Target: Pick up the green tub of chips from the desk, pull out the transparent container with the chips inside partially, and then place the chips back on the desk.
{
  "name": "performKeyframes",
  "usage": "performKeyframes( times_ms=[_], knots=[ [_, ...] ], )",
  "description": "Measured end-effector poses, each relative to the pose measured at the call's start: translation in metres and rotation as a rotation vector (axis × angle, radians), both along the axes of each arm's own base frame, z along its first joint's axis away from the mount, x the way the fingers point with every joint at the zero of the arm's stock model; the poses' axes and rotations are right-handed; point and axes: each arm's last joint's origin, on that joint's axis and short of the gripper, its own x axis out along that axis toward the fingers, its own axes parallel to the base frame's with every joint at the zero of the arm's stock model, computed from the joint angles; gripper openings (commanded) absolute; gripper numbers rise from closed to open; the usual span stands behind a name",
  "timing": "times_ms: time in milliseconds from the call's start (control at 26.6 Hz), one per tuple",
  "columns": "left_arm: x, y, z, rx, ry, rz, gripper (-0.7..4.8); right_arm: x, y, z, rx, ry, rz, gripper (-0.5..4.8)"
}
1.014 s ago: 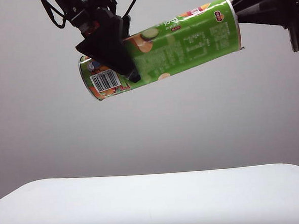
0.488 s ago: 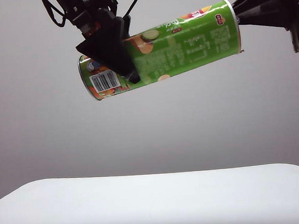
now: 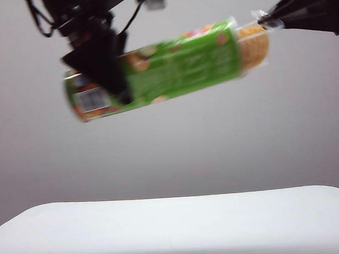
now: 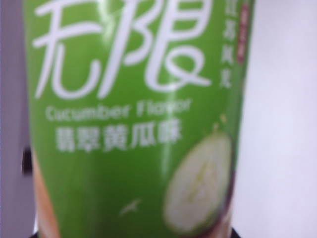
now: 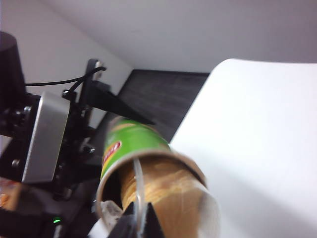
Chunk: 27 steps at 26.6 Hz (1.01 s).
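Since a moment ago the tub [image 3: 154, 70] has slid toward the left of the exterior view and the chips [image 3: 253, 47] now stick out of its right-hand end, where before that end looked closed. I read that as the pull-out being under way: the tray [image 3: 248, 25] is partly clear of the tub, so what is left is to judge how far is enough and then lower everything to the table [image 3: 175, 227]

My left tool [image 3: 105, 67] is clamped round the tub near its barcode end, jaws standing fairly wide because the tub fills them; the left wrist view shows mostly green label pressed close to the lens. My right tool [image 5: 140, 225] is pinched shut on the tray's clear lip at the exposed end, its tips showing in the right wrist view just at the tray's edge

The tub hangs tilted, right end higher, well above the table, held between the two tools. The exterior view is blurred, so I cannot tell exactly how much tray is out
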Motion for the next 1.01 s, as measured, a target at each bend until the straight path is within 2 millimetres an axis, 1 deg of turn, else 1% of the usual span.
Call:
performKeyframes(
  times_ms=[38, 75, 263, 338, 376, 413, 451, 488, 601, 676, 789, 902, 939, 1014],
  knots=[
    [0.001, 0.007, -0.001, 0.028, 0.017, 0.030, 2.63, 0.001, -0.002, 0.000, -0.010, -0.011, -0.016, -0.06],
    [0.002, 0.009, -0.002, 0.035, 0.020, 0.039, 2.63, 0.001, -0.002, 0.000, -0.012, -0.014, -0.019, -0.06],
    [0.001, 0.009, -0.002, 0.046, 0.026, 0.044, 2.63, 0.001, -0.001, 0.000, -0.014, -0.017, -0.019, -0.05],
    [0.000, 0.008, -0.002, 0.020, 0.045, 0.027, 2.52, 0.001, -0.001, 0.000, -0.017, -0.023, -0.017, 1.27],
    [0.000, 0.008, -0.002, 0.010, 0.053, 0.020, 2.30, 0.001, -0.001, 0.000, -0.023, -0.038, -0.014, 2.95],
    [0.000, 0.008, -0.002, -0.010, 0.064, 0.011, 2.27, 0.001, -0.001, 0.001, -0.037, -0.072, -0.007, 3.87],
    [0.000, 0.007, -0.002, -0.016, 0.066, 0.011, 2.27, 0.001, -0.001, 0.001, -0.043, -0.083, -0.004, 4.42],
    [0.000, 0.007, -0.002, -0.024, 0.069, 0.009, 2.27, 0.001, -0.001, 0.001, -0.046, -0.090, -0.001, 4.79],
    [0.001, 0.006, -0.002, -0.039, 0.063, 0.007, 2.22, 0.001, -0.001, 0.001, -0.065, -0.123, 0.006, 4.79],
    [0.002, 0.006, -0.002, -0.036, 0.060, 0.010, 2.22, 0.000, -0.001, 0.001, -0.098, -0.186, 0.016, 4.79],
    [0.002, 0.008, -0.002, -0.002, 0.044, 0.034, 2.22, -0.002, -0.002, 0.003, -0.159, -0.257, -0.013, 4.79],
    [0.005, 0.013, -0.003, 0.008, 0.050, 0.059, 2.22, -0.007, -0.004, 0.003, -0.223, -0.290, -0.044, 4.79],
    [0.007, 0.018, -0.004, 0.014, 0.058, 0.076, 2.22, -0.011, -0.005, 0.003, -0.279, -0.306, -0.060, 4.79],
    [0.010, 0.024, -0.005, 0.019, 0.067, 0.099, 2.22, -0.017, -0.006, 0.001, -0.329, -0.301, -0.070, 4.79]
  ],
)
